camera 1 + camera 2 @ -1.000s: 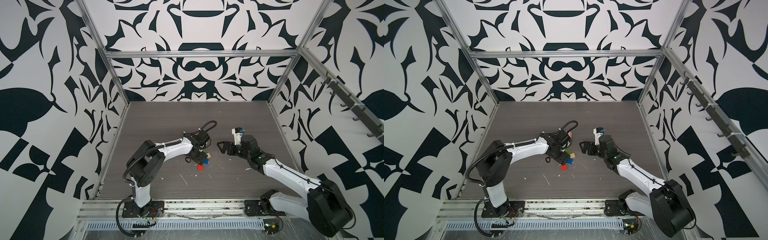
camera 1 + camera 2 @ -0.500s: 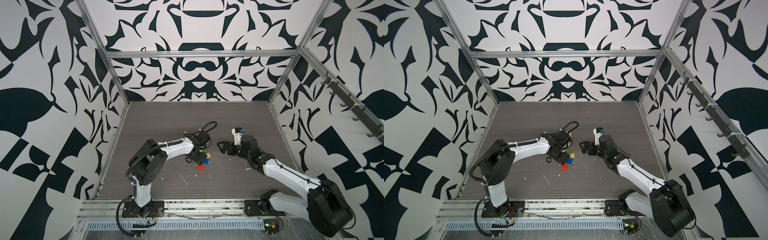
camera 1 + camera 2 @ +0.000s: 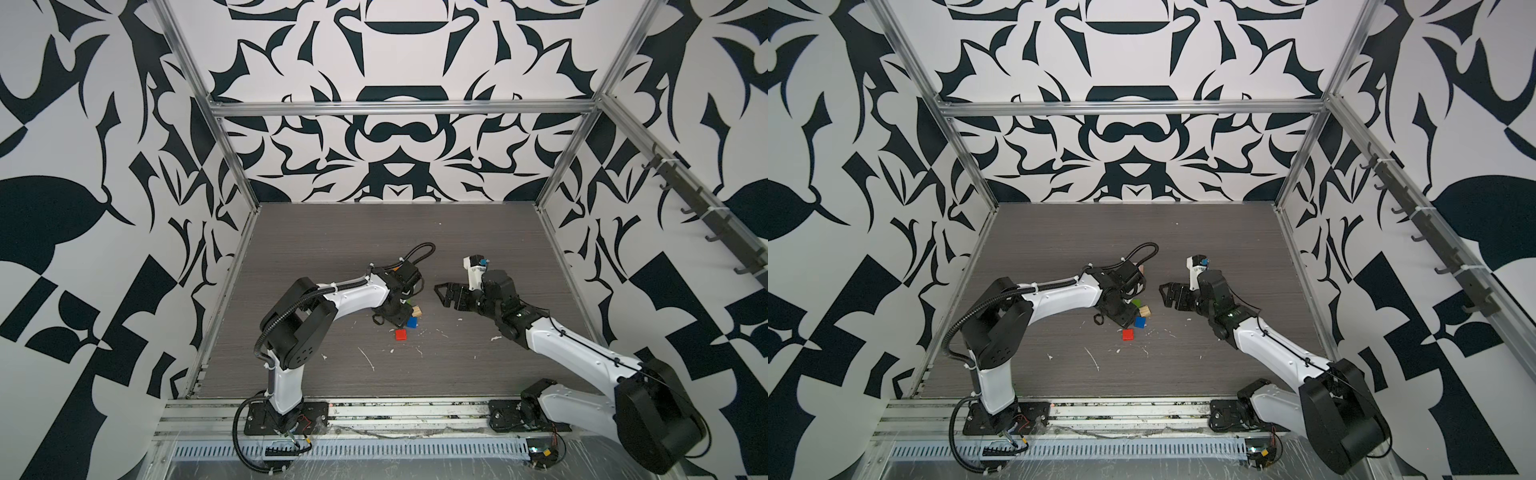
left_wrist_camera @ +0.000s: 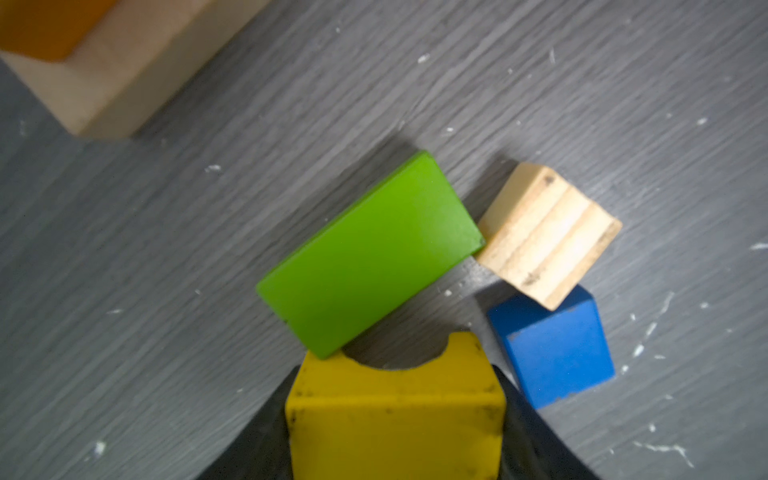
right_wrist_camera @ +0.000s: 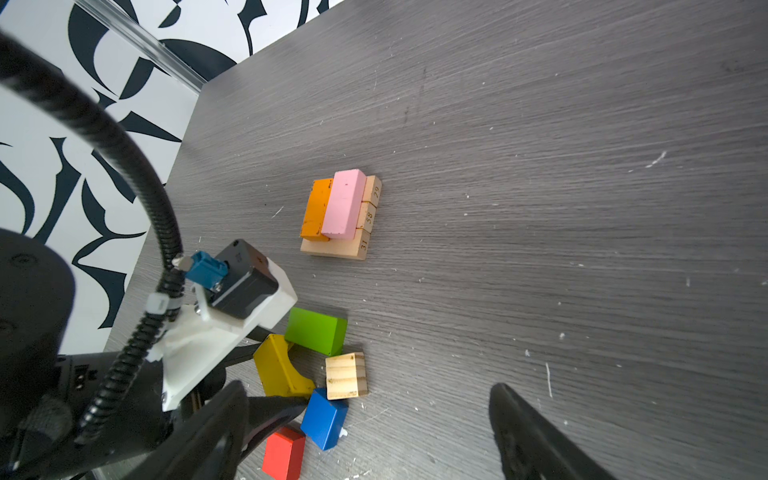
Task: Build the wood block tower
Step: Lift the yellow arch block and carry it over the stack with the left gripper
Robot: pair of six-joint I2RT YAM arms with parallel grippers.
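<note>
Grey wood-grain table [image 3: 332, 249], chip-flecked, is sitting inside black-and-white patterned walls [image 3: 395, 145]. Lower middle, we are seeing the left gripper [image 3: 397, 318] clamping the notched yellow block [image 4: 395, 407] beside the green block [image 4: 370, 253], blue block [image 4: 552, 345] and plain cube [image 4: 548, 232]. The right gripper [image 3: 441, 294] is hanging spread, empty. The tower [image 5: 340, 212], tan bars [image 5: 332, 249] under orange and pink, is standing nearby. The plain cube is staying put.
</note>
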